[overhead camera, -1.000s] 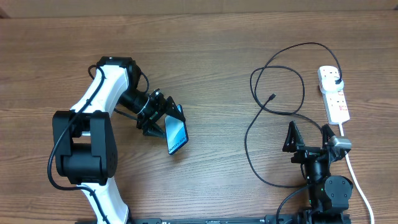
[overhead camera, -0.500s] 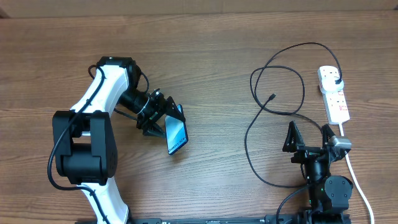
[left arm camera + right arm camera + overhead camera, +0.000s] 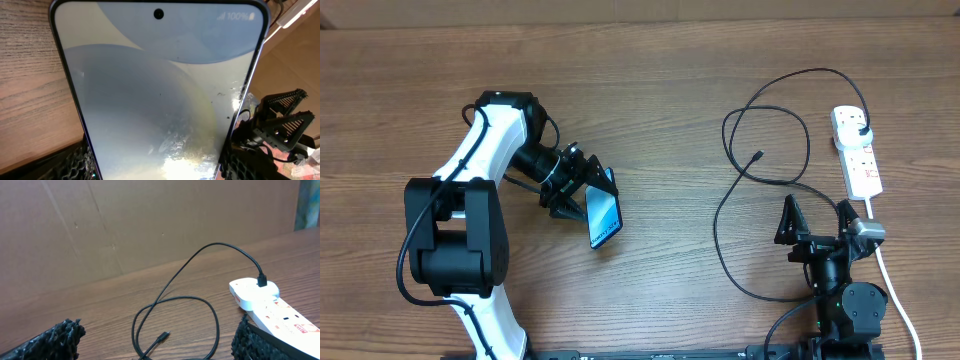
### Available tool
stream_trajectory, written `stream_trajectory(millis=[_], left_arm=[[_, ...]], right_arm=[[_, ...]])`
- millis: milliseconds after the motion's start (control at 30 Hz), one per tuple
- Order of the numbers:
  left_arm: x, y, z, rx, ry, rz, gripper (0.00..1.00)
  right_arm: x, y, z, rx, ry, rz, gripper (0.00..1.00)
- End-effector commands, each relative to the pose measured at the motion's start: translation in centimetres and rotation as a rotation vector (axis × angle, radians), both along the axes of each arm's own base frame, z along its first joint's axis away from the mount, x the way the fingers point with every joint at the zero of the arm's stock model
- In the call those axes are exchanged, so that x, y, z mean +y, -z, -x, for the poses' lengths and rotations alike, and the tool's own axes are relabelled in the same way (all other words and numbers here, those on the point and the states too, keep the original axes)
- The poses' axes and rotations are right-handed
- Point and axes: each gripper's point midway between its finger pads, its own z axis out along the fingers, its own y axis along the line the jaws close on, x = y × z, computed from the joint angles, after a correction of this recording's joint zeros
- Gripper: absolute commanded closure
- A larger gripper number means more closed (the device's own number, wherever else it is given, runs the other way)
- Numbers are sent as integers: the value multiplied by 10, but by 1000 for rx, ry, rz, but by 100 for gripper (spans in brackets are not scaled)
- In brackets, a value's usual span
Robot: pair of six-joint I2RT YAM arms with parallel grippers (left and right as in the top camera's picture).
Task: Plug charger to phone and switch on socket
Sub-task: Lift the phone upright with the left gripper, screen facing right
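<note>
My left gripper (image 3: 588, 196) is shut on the phone (image 3: 604, 218), gripping its long edges near the middle. In the left wrist view the phone (image 3: 160, 90) fills the frame, its pale blue screen lit, with a dark finger against each side at the bottom. The charger (image 3: 767, 140) lies in loose black loops at the right, its connector tip (image 3: 758, 156) free on the wood and its plug (image 3: 861, 130) seated in the white socket (image 3: 858, 155). My right gripper (image 3: 815, 222) stands open near the front edge, short of the loops, with the connector tip (image 3: 164, 336) lying between and beyond its fingers.
The socket's thick white cord (image 3: 892, 285) runs down the right side past the right arm's base. The socket (image 3: 272, 305) lies just beyond my right finger (image 3: 255, 342). A brown cardboard wall (image 3: 150, 225) backs the table.
</note>
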Motion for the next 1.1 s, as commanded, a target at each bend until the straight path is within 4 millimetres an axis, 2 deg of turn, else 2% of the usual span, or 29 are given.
stream_trajectory(millis=[0,800,867,900,933,1067], left_arm=[[-6,-10,-7,-13,-17,58,27],[-10,-18,-2,52,-54,81,27],[-10,-19,-2,54,-54,81,27],[-10,-19,-2,54,-54,81,27],[-10,-18,-2,54,-54,80,27],[-10,-19,-2,55,-54,81,27]], right_arm=[[1,2,0,-3,-6,4,0],[3,-2,0,-19,-18,3,0],[17,-4,0,-27,-96,-28,0],[30,-4,2,-20,-174,-100,0],[35,-4,3,-15,-204,-136,0],[78,-5,18,107,-450,-605,0]])
